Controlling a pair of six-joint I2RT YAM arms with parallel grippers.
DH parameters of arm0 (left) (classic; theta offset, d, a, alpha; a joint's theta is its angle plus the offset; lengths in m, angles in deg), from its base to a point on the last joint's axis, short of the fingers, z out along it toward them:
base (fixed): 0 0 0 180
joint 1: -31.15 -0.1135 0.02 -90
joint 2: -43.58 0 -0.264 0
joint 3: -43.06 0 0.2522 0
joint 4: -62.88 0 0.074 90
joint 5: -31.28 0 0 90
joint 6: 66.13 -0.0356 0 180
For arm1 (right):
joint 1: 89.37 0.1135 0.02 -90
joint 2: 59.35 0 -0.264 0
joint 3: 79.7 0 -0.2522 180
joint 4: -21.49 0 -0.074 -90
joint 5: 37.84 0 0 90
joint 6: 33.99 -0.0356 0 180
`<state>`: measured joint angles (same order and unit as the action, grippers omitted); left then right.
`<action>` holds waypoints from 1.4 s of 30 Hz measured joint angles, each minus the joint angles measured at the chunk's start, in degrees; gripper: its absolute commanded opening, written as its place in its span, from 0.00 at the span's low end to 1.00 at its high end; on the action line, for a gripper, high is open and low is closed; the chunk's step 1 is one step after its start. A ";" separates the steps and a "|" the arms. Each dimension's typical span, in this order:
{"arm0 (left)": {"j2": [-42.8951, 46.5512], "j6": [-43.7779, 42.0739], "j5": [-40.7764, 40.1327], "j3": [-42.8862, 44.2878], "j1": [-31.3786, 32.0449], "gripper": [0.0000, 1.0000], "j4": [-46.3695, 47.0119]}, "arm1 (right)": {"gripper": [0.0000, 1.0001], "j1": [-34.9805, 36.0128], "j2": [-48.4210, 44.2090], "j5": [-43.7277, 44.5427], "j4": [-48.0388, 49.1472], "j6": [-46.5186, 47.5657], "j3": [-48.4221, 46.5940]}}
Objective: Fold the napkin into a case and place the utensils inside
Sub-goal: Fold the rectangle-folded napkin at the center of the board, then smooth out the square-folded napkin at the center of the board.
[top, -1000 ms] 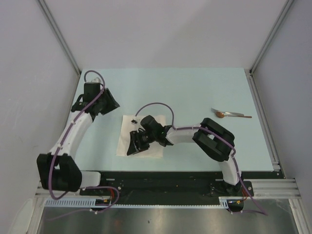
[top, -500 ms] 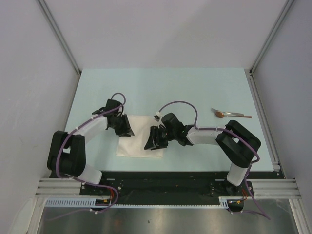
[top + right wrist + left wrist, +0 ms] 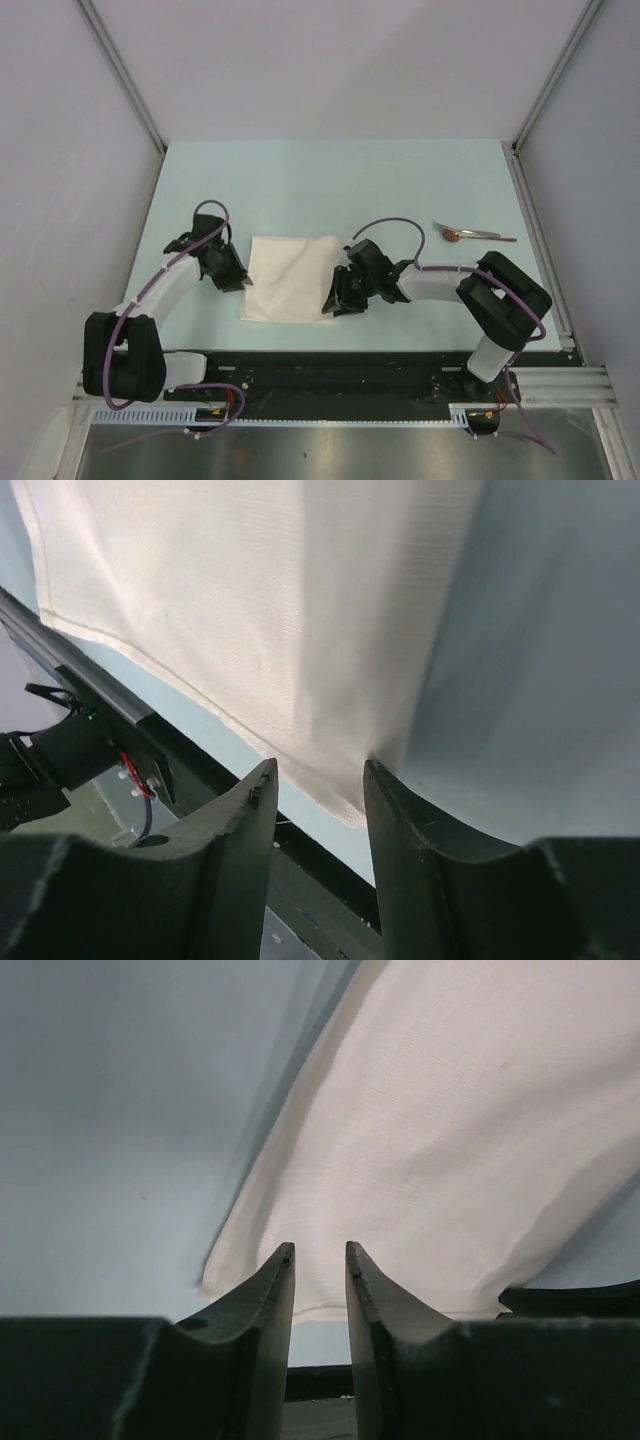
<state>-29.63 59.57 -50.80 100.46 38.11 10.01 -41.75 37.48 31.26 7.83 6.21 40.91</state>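
Note:
The napkin (image 3: 290, 277) lies flat as a cream sheet near the table's front edge. My left gripper (image 3: 240, 283) sits low at its left edge. In the left wrist view the jaws (image 3: 319, 1250) stand a narrow gap apart, with the napkin (image 3: 450, 1140) hem between the tips. My right gripper (image 3: 335, 303) is at the napkin's near right corner. In the right wrist view it (image 3: 320, 768) is open, with the napkin (image 3: 250, 600) corner between the fingertips. The spoon (image 3: 470, 235) lies beside a silver utensil at the right, coppery bowl to the left. No folded case shows.
The pale blue table (image 3: 400, 180) ends at a black front rail (image 3: 330, 365) just below the napkin, also in the right wrist view (image 3: 100, 705). Grey walls and metal frame posts close in the sides and back.
My left arm swung in from the far left onto the napkin, then drew back to its left edge. My right gripper slid right from the napkin's middle to its near right corner.

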 measured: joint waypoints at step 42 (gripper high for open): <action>-22.67 1.46 16.90 14.03 -3.04 0.00 13.55 | 0.33 -15.10 9.90 -6.40 0.52 7.02 -21.27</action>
<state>-52.29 61.04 -33.91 114.49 35.07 23.56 -56.85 47.39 24.85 8.36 13.23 19.64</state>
